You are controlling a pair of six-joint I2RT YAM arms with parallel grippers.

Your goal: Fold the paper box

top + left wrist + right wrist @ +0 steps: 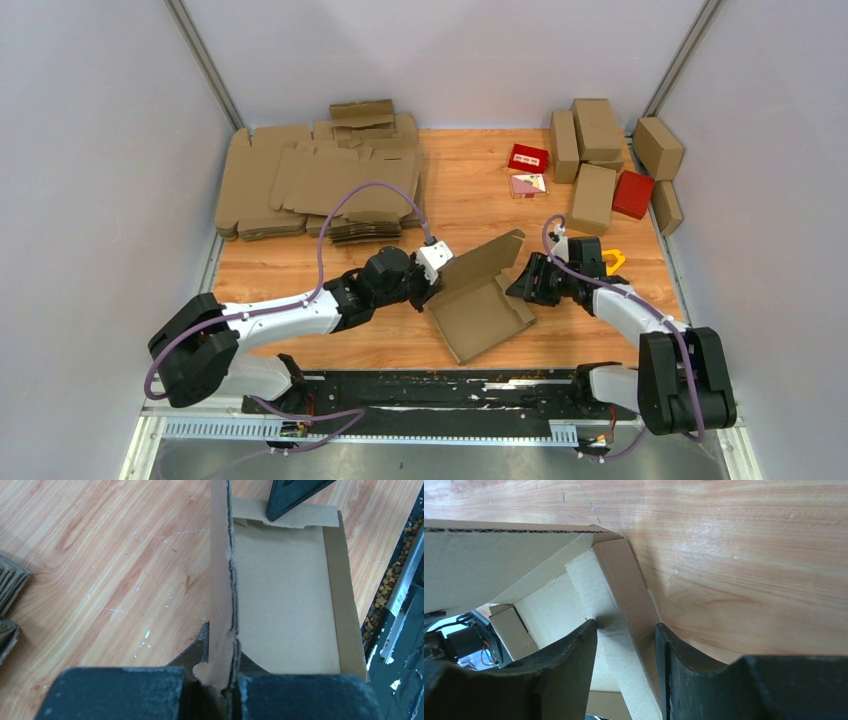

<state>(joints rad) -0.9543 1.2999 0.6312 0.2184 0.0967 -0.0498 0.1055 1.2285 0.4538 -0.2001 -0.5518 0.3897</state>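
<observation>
The paper box lies mid-table as a shallow brown tray with its lid panel raised at an angle. My left gripper is at the box's left edge. In the left wrist view my left gripper is shut on the upright cardboard panel, with the open tray to its right. My right gripper is at the box's right side. In the right wrist view my right gripper straddles the folded side wall, and both fingers press on it. One right finger shows at the tray's far end.
A stack of flat brown blanks lies at the back left. Finished brown boxes and red boxes stand at the back right. A yellow item lies behind my right arm. A black strip runs along the near edge.
</observation>
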